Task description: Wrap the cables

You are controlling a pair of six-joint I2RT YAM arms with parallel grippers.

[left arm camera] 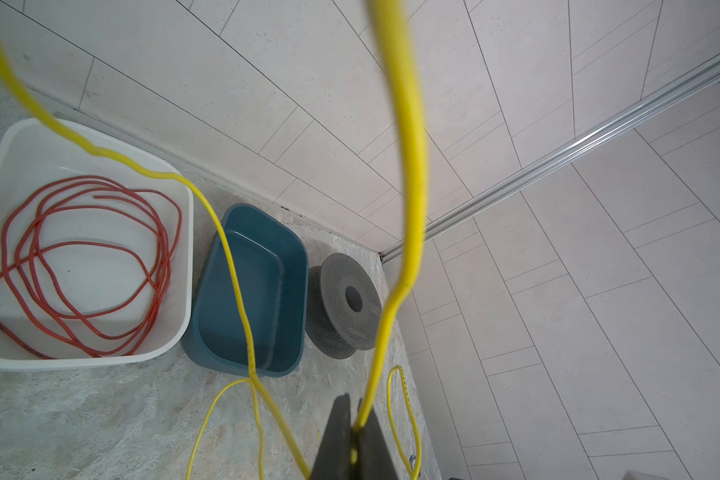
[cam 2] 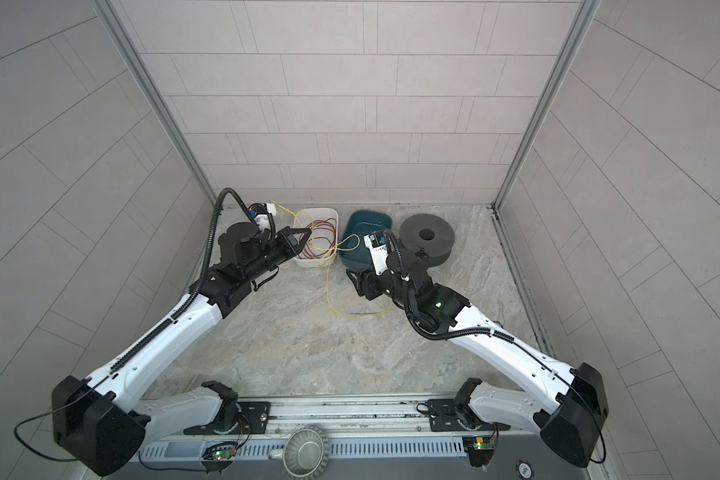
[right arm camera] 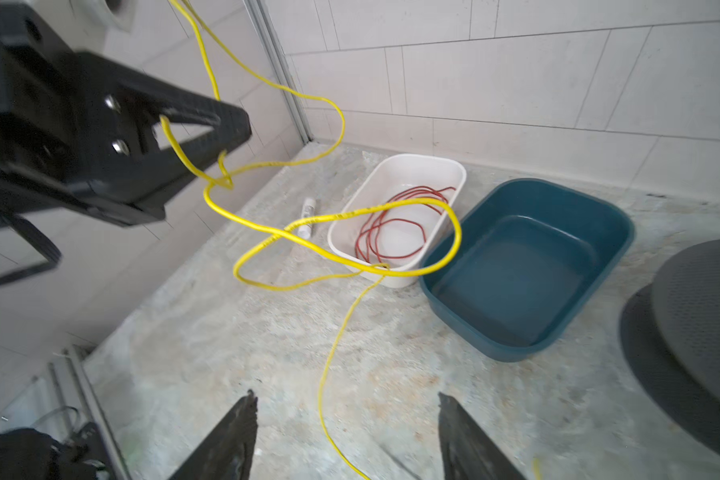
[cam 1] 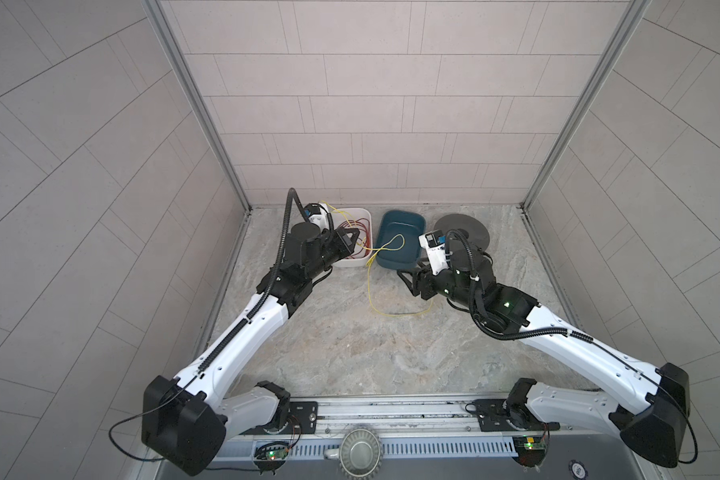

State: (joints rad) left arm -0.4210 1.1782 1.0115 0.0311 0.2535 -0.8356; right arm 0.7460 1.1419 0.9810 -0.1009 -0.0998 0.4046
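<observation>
On the marble-patterned table (cam 1: 350,353), the yellow cable (cam 1: 369,286) trails in a slack curve toward the front, near the right gripper (right arm camera: 346,399). That gripper's jaws stand wide and hold nothing, low over the table. Farther back, the left gripper (left arm camera: 356,415) is raised, its jaws pinched tight on the cable. From there springy loops hang in the air in front of two tubs standing side by side. The white tub (right arm camera: 425,157) holds a coil of red wire (left arm camera: 163,257); the blue tub (right arm camera: 516,270) beside it holds nothing. A small white cylinder (right arm camera: 306,216) lies on the table beside the white tub. A grey perforated spool (left arm camera: 337,282) stands beyond the blue tub, near the back wall.
</observation>
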